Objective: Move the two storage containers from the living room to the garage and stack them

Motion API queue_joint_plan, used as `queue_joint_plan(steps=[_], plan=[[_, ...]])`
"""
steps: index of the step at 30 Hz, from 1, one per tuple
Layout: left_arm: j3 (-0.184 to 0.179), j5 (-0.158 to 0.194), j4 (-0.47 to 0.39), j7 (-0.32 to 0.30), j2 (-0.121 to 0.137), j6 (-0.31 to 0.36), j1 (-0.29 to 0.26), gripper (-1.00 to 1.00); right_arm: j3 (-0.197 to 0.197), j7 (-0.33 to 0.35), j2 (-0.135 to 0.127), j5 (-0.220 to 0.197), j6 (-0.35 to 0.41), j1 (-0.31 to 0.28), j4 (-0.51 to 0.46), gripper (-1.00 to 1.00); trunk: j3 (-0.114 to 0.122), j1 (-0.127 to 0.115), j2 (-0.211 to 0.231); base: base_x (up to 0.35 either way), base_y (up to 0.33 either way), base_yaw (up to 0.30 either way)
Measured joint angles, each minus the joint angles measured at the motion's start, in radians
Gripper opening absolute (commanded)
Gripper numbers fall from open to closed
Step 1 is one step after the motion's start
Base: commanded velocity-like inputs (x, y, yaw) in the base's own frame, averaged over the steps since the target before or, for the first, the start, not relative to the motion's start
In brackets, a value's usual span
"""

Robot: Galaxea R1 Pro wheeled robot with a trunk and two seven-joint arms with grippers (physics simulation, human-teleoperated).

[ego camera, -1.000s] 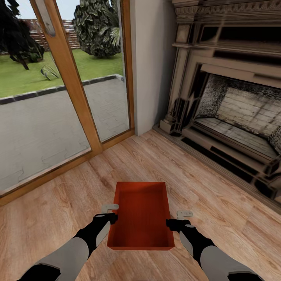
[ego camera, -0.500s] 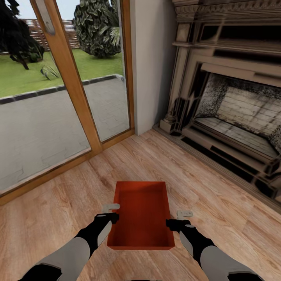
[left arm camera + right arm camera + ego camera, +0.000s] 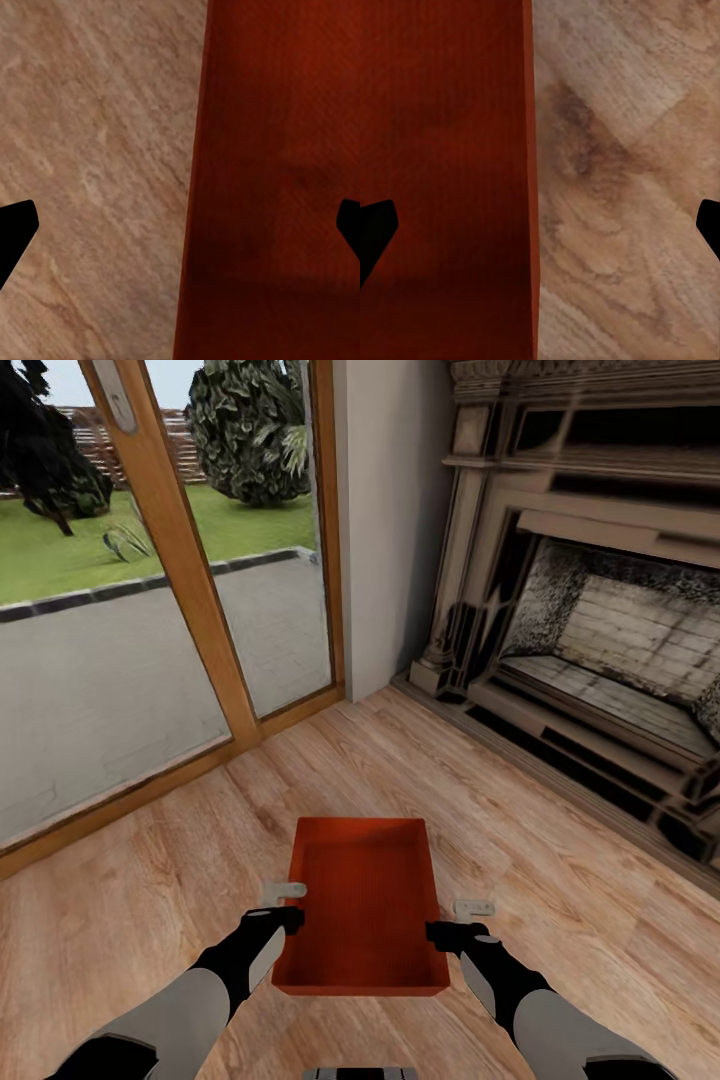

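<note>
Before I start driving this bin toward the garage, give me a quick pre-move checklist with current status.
1. Left gripper straddles the storage container's left wall: ok, one finger on each side in the left wrist view.
2. Right gripper straddles the right wall: ok, same in the right wrist view.
3. Fingers clamped tight on the walls: cannot tell; the fingertips sit wide at the frame edges.
4. Container level: ok, rim looks even in the head view.
5. Container lifted off the wood floor: cannot tell.
6. Path: not ok straight ahead, with the glass door and fireplace; turn first.
</note>
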Motion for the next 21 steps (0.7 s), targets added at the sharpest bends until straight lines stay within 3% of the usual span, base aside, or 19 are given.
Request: queue_joint_plan(steps=[21], plan=[[0.0, 0.0, 0.0, 0.0, 0.0, 0.0, 0.0, 1.0, 0.002, -0.009, 0.0, -0.001, 0.02, -0.001, -0.004, 1.0, -0.066, 0.081, -0.147, 0.0, 0.0, 0.0]])
